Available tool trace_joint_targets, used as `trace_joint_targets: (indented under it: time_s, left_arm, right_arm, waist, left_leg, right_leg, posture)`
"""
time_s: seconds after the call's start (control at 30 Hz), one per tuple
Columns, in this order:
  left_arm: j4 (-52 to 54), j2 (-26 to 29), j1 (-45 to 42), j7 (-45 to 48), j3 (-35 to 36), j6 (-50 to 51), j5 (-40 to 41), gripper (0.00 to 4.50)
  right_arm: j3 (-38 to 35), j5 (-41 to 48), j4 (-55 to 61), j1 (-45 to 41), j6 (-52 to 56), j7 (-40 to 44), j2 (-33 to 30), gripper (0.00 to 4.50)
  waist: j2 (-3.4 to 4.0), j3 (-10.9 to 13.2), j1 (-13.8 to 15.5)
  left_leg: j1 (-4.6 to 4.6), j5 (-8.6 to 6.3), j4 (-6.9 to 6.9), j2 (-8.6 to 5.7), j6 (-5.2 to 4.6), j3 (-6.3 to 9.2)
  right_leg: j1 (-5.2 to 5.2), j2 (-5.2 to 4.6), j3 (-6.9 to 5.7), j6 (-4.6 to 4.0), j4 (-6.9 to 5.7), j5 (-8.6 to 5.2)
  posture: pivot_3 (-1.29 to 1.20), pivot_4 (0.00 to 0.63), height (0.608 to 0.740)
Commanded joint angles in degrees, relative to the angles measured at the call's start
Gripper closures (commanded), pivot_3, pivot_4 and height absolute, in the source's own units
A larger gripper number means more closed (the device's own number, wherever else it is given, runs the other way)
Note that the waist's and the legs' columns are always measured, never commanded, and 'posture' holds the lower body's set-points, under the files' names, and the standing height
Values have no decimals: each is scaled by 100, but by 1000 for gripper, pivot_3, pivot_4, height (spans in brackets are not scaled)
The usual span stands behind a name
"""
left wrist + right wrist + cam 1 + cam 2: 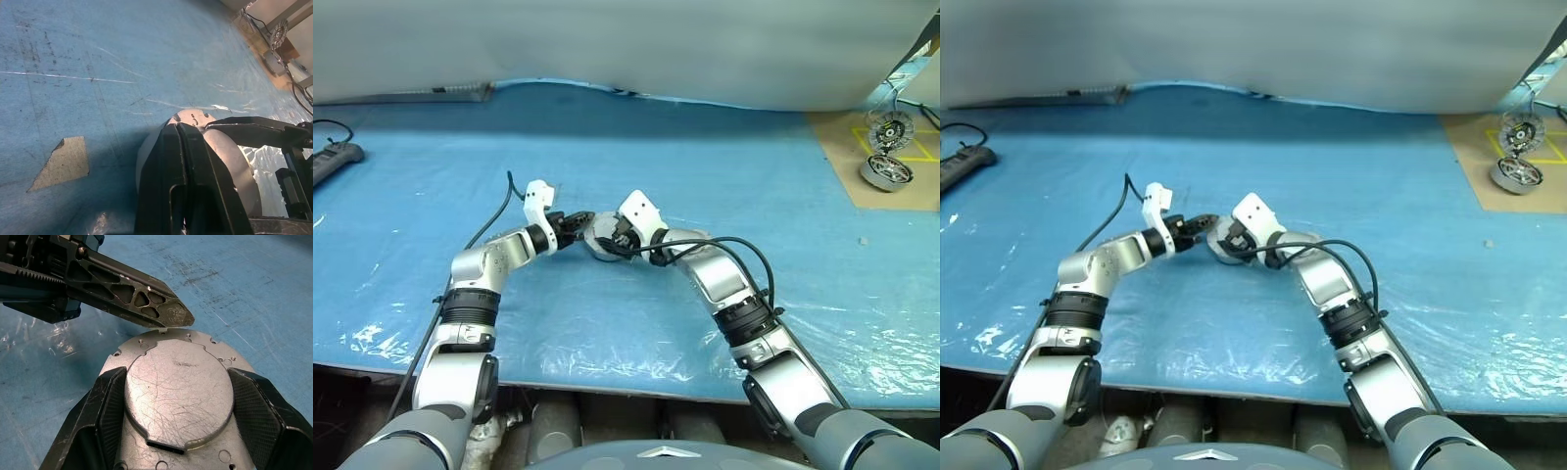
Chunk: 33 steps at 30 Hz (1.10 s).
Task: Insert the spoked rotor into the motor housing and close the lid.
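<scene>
Right wrist view tells most of it imo. The right gripper (pixel 178 404) has its fingers spread wide, one each side of a scratched grey-silver disc w/ a raised round centre and small holes round the rim, and they look to be clamping it. I take that for the lid (pixel 181 364). It seems to sit on top of a round metal body, prob the motor housing (pixel 597 245), down on the blue sheet near the middle of the tabletop (pixel 705 166).

The left gripper (pixel 171 318) has its fingers pressed together w/ nothing between them, tip right at the lid's far edge, touching or v close.

Progress: no copper windings showing, so the lid looks on or nearly on. Can't see the spoked rotor, so can't confirm it's inside, tbh. My guess is what's left is nudging or seating the lid flush, then letting go.

Surface: a blue plastic sheet, creased and shiny toward the near edge, w/ a torn patch (pixel 63 164) showing a lighter layer under it. A brown board (pixel 911 191) sits at the far right corner w/ two round metal parts (pixel 887 147) on it, too small to ID. A power strip (pixel 333 162) lies at the far left, w/ a plain grey wall behind.
</scene>
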<state>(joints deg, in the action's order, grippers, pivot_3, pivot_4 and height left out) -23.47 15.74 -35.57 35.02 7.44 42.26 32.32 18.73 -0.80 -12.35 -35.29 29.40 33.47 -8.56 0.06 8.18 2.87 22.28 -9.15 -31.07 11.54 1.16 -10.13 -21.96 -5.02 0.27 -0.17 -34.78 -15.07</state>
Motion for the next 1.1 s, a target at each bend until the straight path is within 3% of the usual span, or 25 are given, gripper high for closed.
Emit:
trace_joint_targets:
  time_s: [0.03,0.5,0.83,1.1]
  left_arm:
    - [209,16,52,122,-38,-48,-64,4485]
    - [502,186,319,554,-641,129,-474,4485]
    - [88,17,182,56,-249,88,-552,4485]
    - [355,7,316,285,-340,190,-472,4485]
  right_arm:
    - [105,-143,-361,123,203,-95,6,1549]
    - [-102,81,-146,234,332,-19,24,1549]
    - [-207,139,-43,297,388,-51,7,1549]
    - [-129,115,-50,289,362,5,16,1549]
  waist:
    - [0,0,-5]
    - [0,0,-14]
    - [0,0,45]
    - [0,0,78]
  left_leg:
    - [0,0,0,0,0,0]
    - [-1,0,4,1,0,0]
    - [4,-5,11,-2,9,1]
    - [-4,-6,11,-1,9,4]
  right_leg:
    - [0,0,0,-1,0,0]
    - [0,0,0,-9,4,-6]
    - [3,-2,-13,12,9,6]
    - [8,-3,-9,-7,10,-6]
  posture:
    - [0,150,740]
    - [0,150,740]
    - [0,150,740]
    - [0,150,740]
